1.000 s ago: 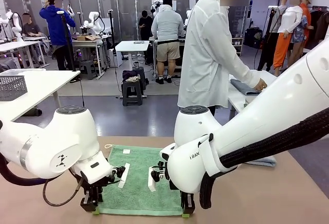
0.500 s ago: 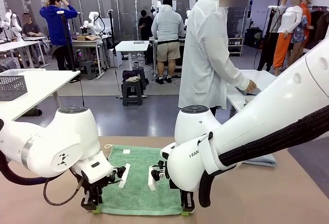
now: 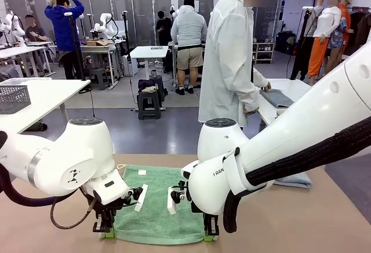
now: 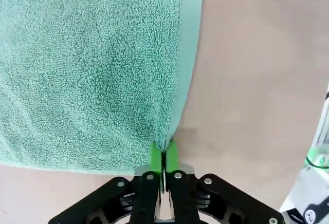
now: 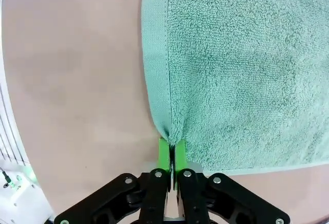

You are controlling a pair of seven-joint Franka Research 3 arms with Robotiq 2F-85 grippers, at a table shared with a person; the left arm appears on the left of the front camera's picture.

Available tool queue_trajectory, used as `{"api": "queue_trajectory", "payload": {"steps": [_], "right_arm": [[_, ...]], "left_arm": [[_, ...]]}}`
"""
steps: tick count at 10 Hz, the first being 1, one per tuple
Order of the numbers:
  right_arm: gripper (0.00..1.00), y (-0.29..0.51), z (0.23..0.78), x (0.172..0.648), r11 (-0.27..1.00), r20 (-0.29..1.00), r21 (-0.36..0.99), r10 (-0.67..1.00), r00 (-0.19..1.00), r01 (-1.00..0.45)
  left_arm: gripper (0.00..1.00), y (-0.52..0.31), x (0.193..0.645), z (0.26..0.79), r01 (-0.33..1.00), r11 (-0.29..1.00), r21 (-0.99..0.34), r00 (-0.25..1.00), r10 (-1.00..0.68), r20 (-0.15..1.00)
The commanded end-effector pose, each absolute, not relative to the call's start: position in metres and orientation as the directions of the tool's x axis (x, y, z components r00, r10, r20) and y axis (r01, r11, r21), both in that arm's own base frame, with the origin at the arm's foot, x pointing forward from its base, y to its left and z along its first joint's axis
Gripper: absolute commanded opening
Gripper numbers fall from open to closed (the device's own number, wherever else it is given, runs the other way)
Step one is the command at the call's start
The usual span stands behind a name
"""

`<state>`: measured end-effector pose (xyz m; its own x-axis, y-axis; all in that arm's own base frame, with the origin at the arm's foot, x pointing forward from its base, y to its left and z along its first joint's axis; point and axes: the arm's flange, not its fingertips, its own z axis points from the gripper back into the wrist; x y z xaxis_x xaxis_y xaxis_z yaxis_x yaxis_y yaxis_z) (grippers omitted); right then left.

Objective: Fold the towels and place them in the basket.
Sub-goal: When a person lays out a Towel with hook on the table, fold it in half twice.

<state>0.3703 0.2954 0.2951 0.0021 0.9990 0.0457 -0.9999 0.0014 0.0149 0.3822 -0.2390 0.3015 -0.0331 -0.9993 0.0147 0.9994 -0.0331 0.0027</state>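
A mint green towel lies flat on the brown table, with its near edge toward me. My left gripper is shut on the towel's near left corner. In the left wrist view the green pads pinch a puckered bit of the towel at its hem. My right gripper is shut on the near right corner. In the right wrist view it pinches the towel beside its hem. A pale blue-grey towel lies at the table's right, partly behind my right arm. The basket is in view at far left.
A person stands beyond the table, turned to a side table with a dark cloth on it. A pale grey mesh basket sits on another table at far left. Bare tabletop lies right of the green towel.
Both grippers have shut on the green towel's near corners, which now pucker slightly. The person has turned further toward the side table.
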Motion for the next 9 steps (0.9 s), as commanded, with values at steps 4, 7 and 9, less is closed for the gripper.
{"api": "queue_trajectory", "payload": {"steps": [4, 7, 9], "right_arm": [[0.00, 0.284, 0.314, 0.368, -0.028, 0.092, -0.006, 0.995, -0.029, -1.000], [0.00, 0.277, 0.369, 0.371, -0.006, 0.115, -0.090, 0.993, -0.017, -0.996], [0.00, 0.280, 0.390, 0.369, -0.017, 0.129, -0.122, 0.991, -0.033, -0.992]], "left_arm": [[0.00, -0.237, 0.388, 0.326, 0.999, -0.026, 0.027, -0.028, -0.998, 0.054], [0.00, -0.226, 0.397, 0.361, 0.995, 0.030, 0.094, 0.021, -0.996, 0.087], [0.00, -0.220, 0.401, 0.369, 0.994, 0.036, 0.108, 0.025, -0.994, 0.104]]}}
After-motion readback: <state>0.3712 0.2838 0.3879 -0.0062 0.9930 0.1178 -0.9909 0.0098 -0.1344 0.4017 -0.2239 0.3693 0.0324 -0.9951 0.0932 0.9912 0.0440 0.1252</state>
